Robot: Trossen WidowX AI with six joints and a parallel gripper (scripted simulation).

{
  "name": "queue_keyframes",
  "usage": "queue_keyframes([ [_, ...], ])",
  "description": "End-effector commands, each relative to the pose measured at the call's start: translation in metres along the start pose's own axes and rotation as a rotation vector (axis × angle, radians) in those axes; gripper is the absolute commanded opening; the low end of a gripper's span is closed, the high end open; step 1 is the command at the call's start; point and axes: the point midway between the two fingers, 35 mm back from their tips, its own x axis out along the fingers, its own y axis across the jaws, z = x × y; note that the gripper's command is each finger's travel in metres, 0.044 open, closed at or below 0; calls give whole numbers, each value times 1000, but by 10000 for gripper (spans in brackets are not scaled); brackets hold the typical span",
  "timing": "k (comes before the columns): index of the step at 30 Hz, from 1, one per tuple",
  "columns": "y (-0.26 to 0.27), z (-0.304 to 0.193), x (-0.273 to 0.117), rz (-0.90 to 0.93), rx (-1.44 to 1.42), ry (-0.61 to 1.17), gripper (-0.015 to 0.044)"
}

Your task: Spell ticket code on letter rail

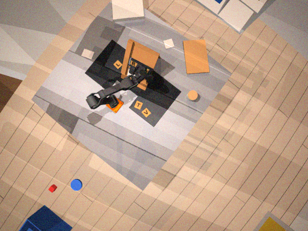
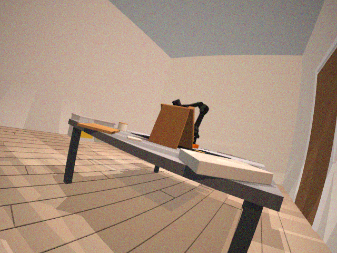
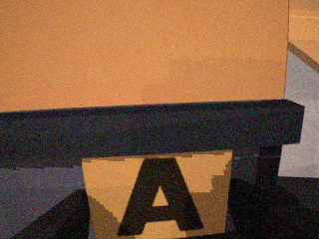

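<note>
Lying at about nine o'clock from our gripper (image 1: 147,70) (image 3: 159,214), the L tile (image 1: 118,64) rests flat on the dark mat (image 1: 98,65). Next we see the R tile (image 1: 133,63) at the rail (image 3: 150,126) on the orange board (image 1: 145,55) (image 2: 170,125) (image 3: 150,50). The T tile (image 1: 138,105) lies between six and seven o'clock, with the V tile (image 1: 146,112) just beside it at six. Our fingers pinch the A tile (image 3: 160,199) by the rail; we cannot tell whether they touch. Well apart, at four o'clock, stands a round tan block (image 1: 192,95) (image 2: 122,126).
</note>
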Motion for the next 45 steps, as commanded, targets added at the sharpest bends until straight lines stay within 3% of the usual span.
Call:
queue_keyframes([
  [1, 3, 1, -1, -3, 1, -5, 0],
  [45, 29, 1, 0, -1, 3, -6, 0],
])
